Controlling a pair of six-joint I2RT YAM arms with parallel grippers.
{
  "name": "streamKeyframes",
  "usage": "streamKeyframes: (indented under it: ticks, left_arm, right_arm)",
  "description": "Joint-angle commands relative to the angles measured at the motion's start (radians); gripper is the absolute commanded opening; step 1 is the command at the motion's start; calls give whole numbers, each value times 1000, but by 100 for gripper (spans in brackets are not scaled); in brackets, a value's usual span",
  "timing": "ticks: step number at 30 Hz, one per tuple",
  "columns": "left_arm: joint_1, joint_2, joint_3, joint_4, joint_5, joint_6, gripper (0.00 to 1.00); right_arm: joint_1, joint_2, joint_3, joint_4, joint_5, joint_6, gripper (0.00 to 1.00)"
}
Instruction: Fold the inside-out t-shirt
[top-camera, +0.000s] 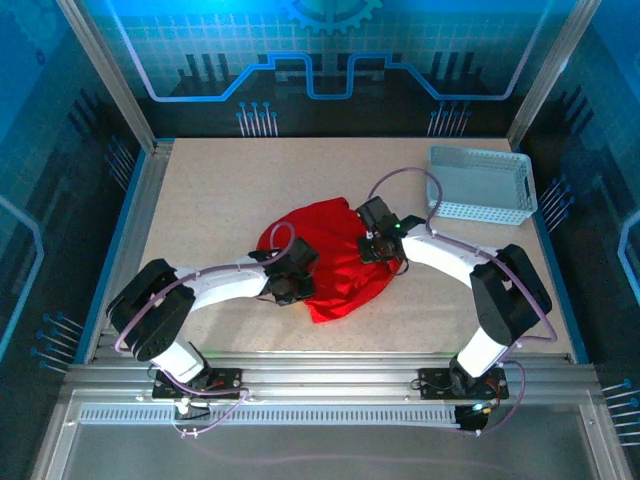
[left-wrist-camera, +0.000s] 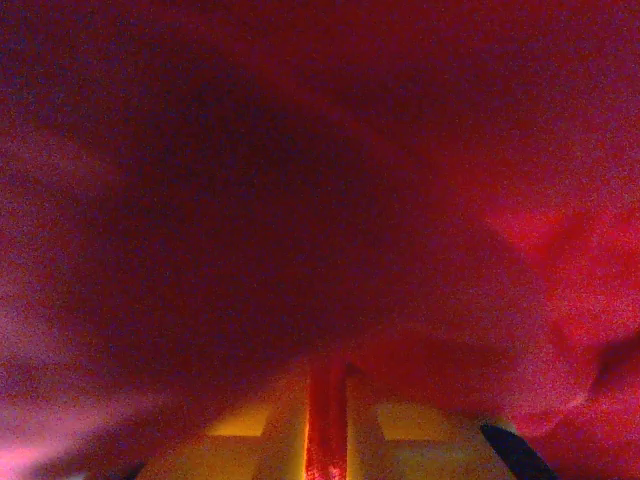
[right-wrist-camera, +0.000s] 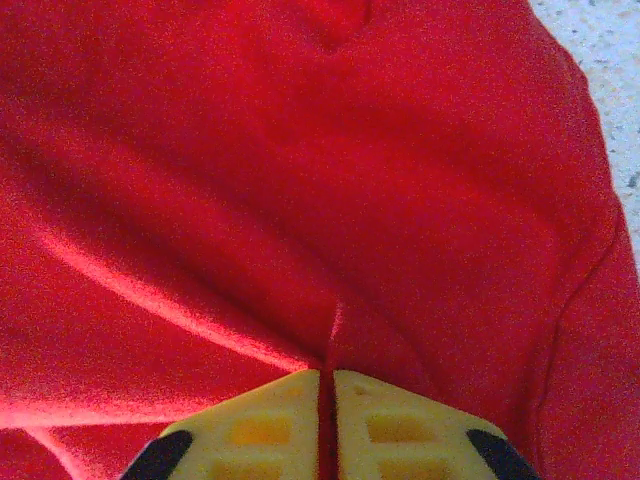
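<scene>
The inside-out t-shirt (top-camera: 335, 265) is a crumpled bright red heap in the middle of the table. My left gripper (top-camera: 290, 285) sits at the heap's left edge, shut on a fold of the red cloth (left-wrist-camera: 325, 420), and dim red cloth drapes over that camera. My right gripper (top-camera: 375, 245) is at the heap's upper right edge, its yellow fingers (right-wrist-camera: 265, 425) pinched on a ridge of the t-shirt (right-wrist-camera: 300, 200). A strip of bare table (right-wrist-camera: 615, 60) shows at the right of the right wrist view.
A light blue plastic mesh basket (top-camera: 482, 184) stands at the back right of the table (top-camera: 220, 190). Metal frame rails run along the table's left, right and near edges.
</scene>
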Motion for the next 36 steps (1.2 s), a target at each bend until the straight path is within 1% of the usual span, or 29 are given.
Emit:
streamKeyframes:
  ticks: [1,2,3,8,11,13,16,18,20,21,22,23,24,25,27,28,29,31,34,36]
  left_arm:
    - [48,-15,30,-14,-7,59,5]
    - [62,-24,37,-22,-12,81,1]
    - [75,-32,46,-34,-20,103,0]
    - [133,-90,87,-81,-54,214,0]
    - [156,-147,110,-117,-108,274,0]
    - [170,-196,115,-133,-169,307,0]
    - [209,-253,100,-115,-200,339,0]
    - [254,-248,98,-121,-205,339,0]
    - [305,-199,124,-164,-202,324,4]
    - [326,-161,152,-200,-205,319,9]
    - [338,-121,189,-252,-213,317,14]
    - [337,-97,221,-296,-231,314,24]
    - [322,-92,242,-328,-254,309,36]
    - [292,-118,237,-324,-282,306,44]
    - [194,-221,190,-263,-349,300,53]
    - [147,-285,151,-208,-364,295,55]
    - [108,-334,114,-147,-350,288,56]
    - [39,-423,21,24,-271,292,56]
    - [-38,-414,-17,170,-201,331,57]
    - [-71,-370,-6,198,-187,362,57]
  right_arm:
    - [-21,-41,4,-31,17,4,3]
    - [-22,-59,1,-32,8,-1,0]
    - [-22,-77,1,-35,-3,-3,0]
    - [-19,-203,8,-82,-62,22,0]
    - [-5,-262,33,-129,-70,51,0]
    - [9,-292,52,-162,-61,82,0]
    - [16,-290,96,-195,-79,126,0]
    - [17,-256,135,-212,-88,150,0]
    - [21,-213,170,-199,-114,169,0]
    - [22,-189,184,-181,-134,177,0]
    - [27,-164,200,-164,-157,188,0]
    - [34,-147,217,-155,-169,200,0]
    - [43,-126,236,-147,-180,219,0]
    - [54,-110,253,-139,-185,237,0]
    - [77,-90,280,-126,-180,270,0]
    - [87,-82,290,-117,-181,285,0]
    - [96,-77,299,-110,-180,295,0]
    - [115,-67,318,-105,-171,316,0]
    - [136,-61,335,-92,-170,348,0]
    - [147,-61,344,-87,-177,360,0]
